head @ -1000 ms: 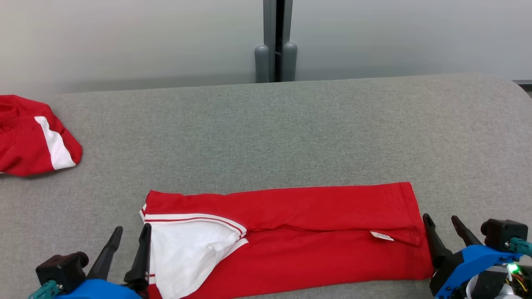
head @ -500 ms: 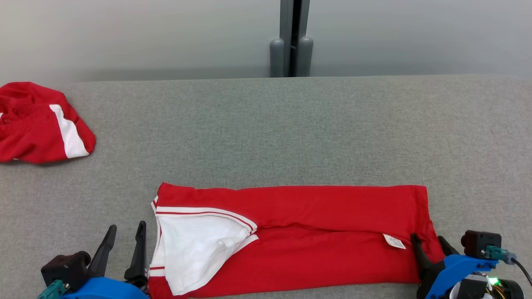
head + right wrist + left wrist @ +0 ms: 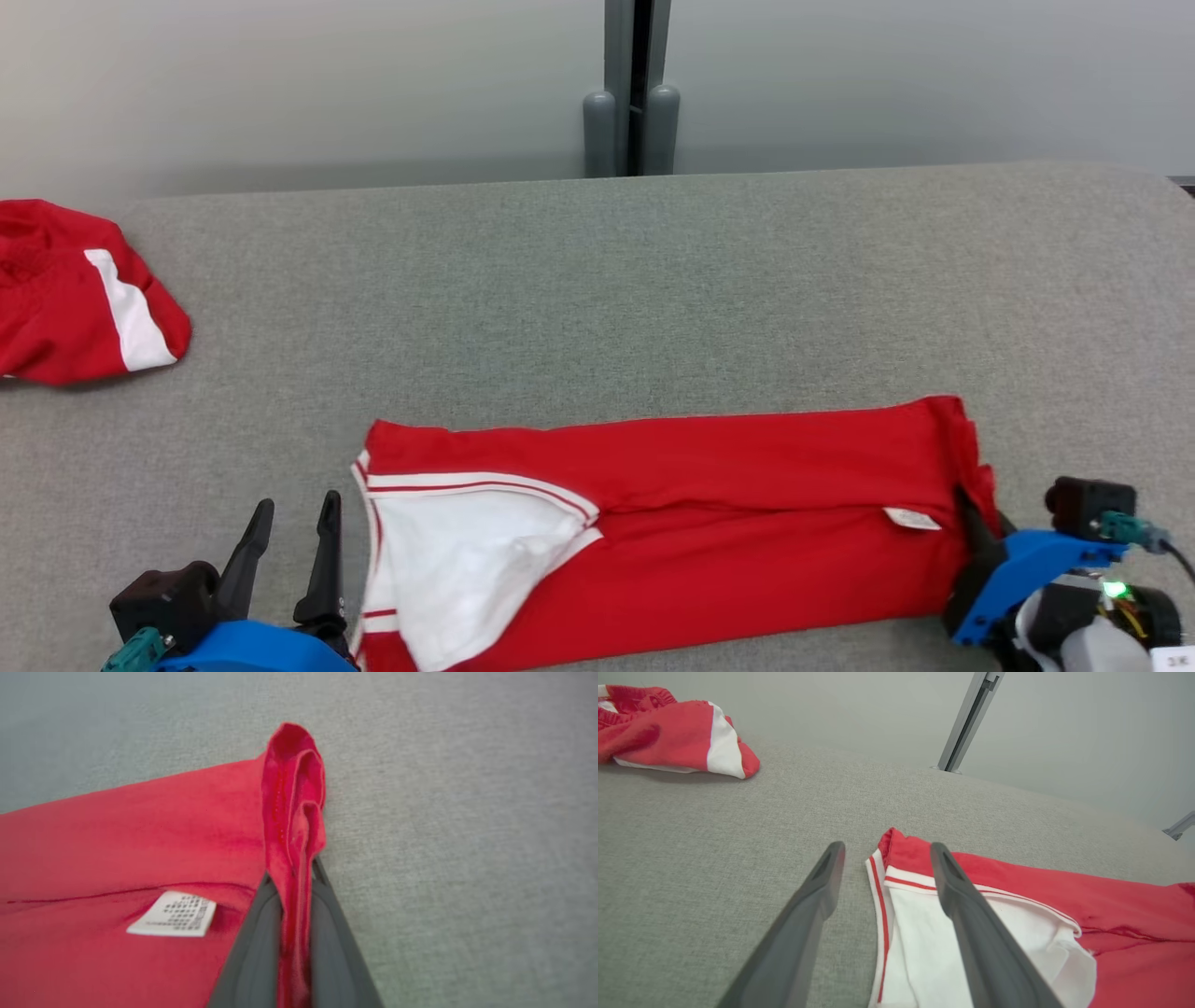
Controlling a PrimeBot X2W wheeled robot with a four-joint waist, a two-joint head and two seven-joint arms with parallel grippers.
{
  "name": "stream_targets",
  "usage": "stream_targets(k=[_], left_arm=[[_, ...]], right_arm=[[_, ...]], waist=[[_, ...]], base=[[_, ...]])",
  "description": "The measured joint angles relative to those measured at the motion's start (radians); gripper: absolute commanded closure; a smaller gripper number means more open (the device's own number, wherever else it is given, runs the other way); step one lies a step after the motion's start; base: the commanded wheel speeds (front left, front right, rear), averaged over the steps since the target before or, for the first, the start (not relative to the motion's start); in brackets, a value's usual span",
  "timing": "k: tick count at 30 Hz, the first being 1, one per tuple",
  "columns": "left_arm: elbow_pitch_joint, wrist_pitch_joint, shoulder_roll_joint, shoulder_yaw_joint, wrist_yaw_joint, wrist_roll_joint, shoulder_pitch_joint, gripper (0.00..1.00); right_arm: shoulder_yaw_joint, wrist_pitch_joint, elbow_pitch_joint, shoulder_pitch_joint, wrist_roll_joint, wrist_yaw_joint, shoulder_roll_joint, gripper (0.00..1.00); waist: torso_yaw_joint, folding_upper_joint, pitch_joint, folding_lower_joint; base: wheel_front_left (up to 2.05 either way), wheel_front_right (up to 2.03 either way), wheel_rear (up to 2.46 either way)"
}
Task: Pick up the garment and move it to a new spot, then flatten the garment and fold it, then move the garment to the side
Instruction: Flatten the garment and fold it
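Observation:
The red garment lies folded into a long strip across the near part of the grey table, white panel at its left end, white care label near its right end. My right gripper is shut on the garment's right edge, which stands pinched up between the fingers. The care label sits just left of them. My left gripper stands open beside the left end. In the left wrist view one finger hangs over the white panel, the other over bare table.
A second red garment with a white stripe lies bunched at the table's far left, also seen as a red heap in the left wrist view. A grey post stands behind the table against the pale wall.
My right gripper moved in from beside the garment's right end and closed on its edge, bunching it up. The left gripper stays open. The camera has shifted between frames.

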Motion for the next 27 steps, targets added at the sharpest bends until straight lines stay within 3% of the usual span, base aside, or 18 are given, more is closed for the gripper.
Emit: stream_targets(k=[8, 13, 17, 21, 27], left_arm=[[0.018, -0.009, -0.011, -0.005, -0.006, 0.009, -0.008, 0.0], [0.033, -0.013, -0.013, -0.01, -0.01, 0.012, -0.008, 0.0], [0.045, -0.013, -0.018, -0.02, -0.015, 0.013, -0.011, 0.0], [0.053, -0.012, -0.021, -0.027, -0.017, 0.016, -0.019, 0.0], [0.064, -0.007, -0.025, -0.036, -0.021, 0.019, -0.028, 0.0]], right_arm=[[-0.219, 0.043, -0.101, 0.017, -0.048, 0.0, -0.093, 1.0], [-0.24, 0.072, -0.178, 0.028, -0.027, 0.0, -0.065, 1.0], [-0.125, 0.081, -0.234, 0.041, 0.044, -0.001, -0.022, 1.0], [0.065, 0.091, -0.29, 0.052, 0.136, 0.0, -0.008, 1.0], [0.357, 0.043, -0.31, 0.04, 0.375, -0.001, -0.005, 1.0]], waist=[[-0.034, 0.0, -0.014, 0.0], [-0.046, 0.0, -0.017, 0.0], [-0.051, 0.0, -0.023, -0.0001], [-0.048, 0.0, -0.032, 0.0], [-0.034, 0.0, -0.043, 0.0]], base=[[0.0, 0.0, 0.0], [0.0, 0.0, 0.0], [0.0, 0.0, 0.0], [0.0, 0.0, 0.0], [0.0, 0.0, 0.0]])
